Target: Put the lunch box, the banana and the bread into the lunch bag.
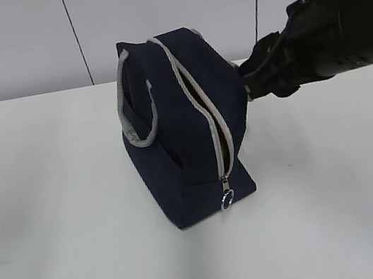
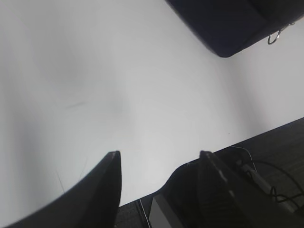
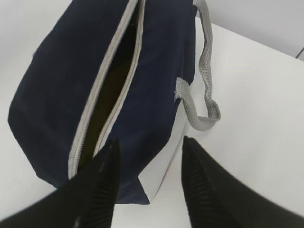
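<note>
My left tool (image 2: 159, 187) hangs released over bare surface (image 2: 95, 85), parked clear, I judge, so the other arm can work. Beyond it stands the lunch bag (image 1: 181, 147) mid-surface, navy fabric, grey zipper partly undone along the top, ring pull (image 1: 228, 200) dangling at the near end, grey handles flopped aside. Farther back my right tool (image 3: 149, 190) sits closed on the bag's far end, seemingly to steady or widen the mouth. No lunch box, banana or bread visible.

We seem to be in a lab or test room: a bare white table (image 1: 54, 204), a plain pale panelled wall (image 1: 13, 47), and loose cables (image 2: 266, 175) below the table's edge.
</note>
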Tool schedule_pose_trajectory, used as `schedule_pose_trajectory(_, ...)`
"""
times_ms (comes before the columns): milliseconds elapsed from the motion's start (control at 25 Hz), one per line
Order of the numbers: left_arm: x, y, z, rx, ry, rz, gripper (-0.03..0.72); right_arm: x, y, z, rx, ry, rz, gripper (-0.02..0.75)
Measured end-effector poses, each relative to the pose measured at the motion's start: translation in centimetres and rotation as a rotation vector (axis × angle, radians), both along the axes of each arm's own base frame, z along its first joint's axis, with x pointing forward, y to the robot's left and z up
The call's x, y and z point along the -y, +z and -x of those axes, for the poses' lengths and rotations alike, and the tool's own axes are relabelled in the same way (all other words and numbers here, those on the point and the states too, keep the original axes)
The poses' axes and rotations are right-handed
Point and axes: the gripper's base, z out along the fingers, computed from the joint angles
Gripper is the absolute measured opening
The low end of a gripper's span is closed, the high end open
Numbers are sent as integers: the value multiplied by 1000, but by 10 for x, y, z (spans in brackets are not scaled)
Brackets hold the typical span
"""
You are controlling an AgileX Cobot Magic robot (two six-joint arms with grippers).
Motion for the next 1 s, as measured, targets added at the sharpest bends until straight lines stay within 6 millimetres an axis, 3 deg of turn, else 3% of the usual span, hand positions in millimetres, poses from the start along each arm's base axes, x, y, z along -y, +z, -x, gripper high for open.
schedule_pose_trajectory(440, -14, 27, 43, 157, 2, 41, 382, 1, -11, 5, 42, 15, -26, 335)
schedule_pose_trajectory(760, -30, 45, 83, 308, 14, 51, 372, 8, -20, 21, 98, 30, -62, 335)
schedule_pose_trajectory(880, -35, 42, 95, 333, 20, 41, 370, 10, -27, 25, 93, 32, -61, 335)
schedule_pose_trajectory(1000, -38, 26, 102, 314, 23, 26, 369, 12, -34, 30, 114, 40, -77, 335)
